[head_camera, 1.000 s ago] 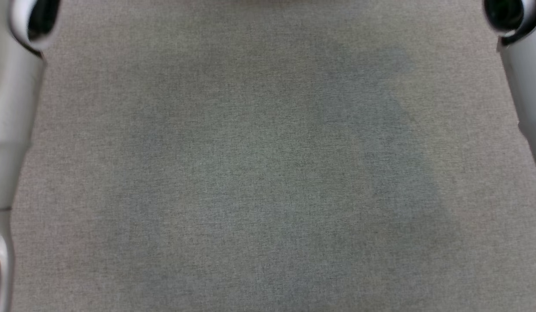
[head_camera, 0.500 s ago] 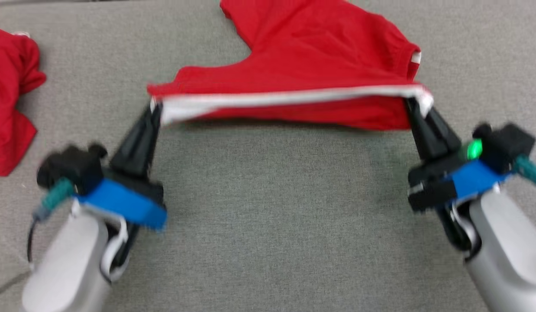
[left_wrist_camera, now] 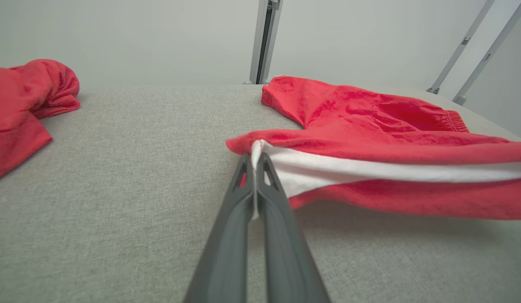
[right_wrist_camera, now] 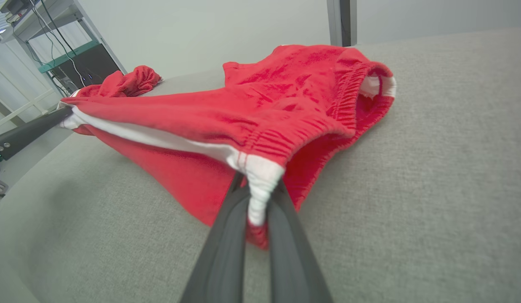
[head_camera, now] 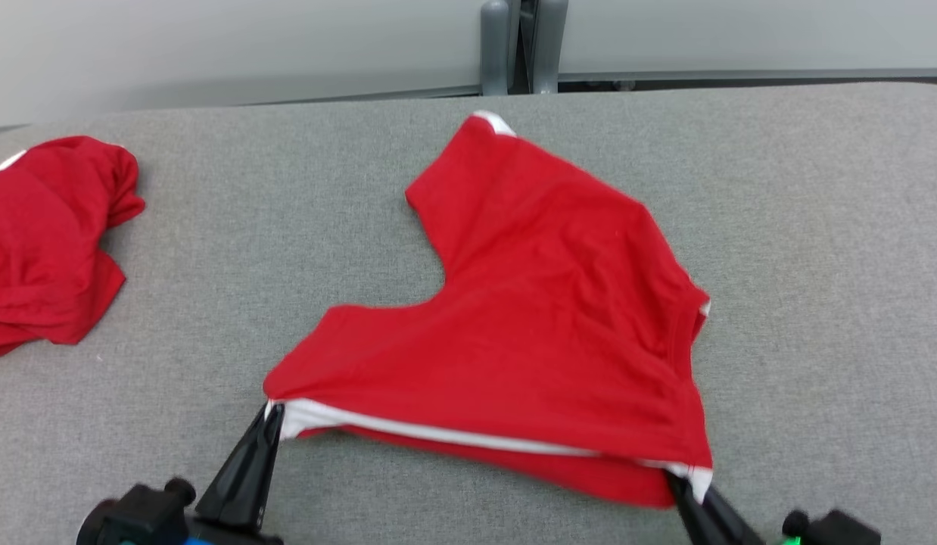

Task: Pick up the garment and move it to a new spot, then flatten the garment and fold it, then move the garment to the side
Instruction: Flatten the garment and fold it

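Head view: left gripper [head_camera: 272, 415] and right gripper [head_camera: 682, 484] each pinched tight on the red shorts [head_camera: 529, 325] at the near white-striped edge — rest draped across the middle of the table [head_camera: 817, 227]. I'd pull it taut, then lower evenly — no slack.

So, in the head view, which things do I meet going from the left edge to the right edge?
A crumpled red cloth → left gripper → red shorts, spread on the grey surface → right gripper. Both grippers are shut on the near white-striped edge of the shorts.
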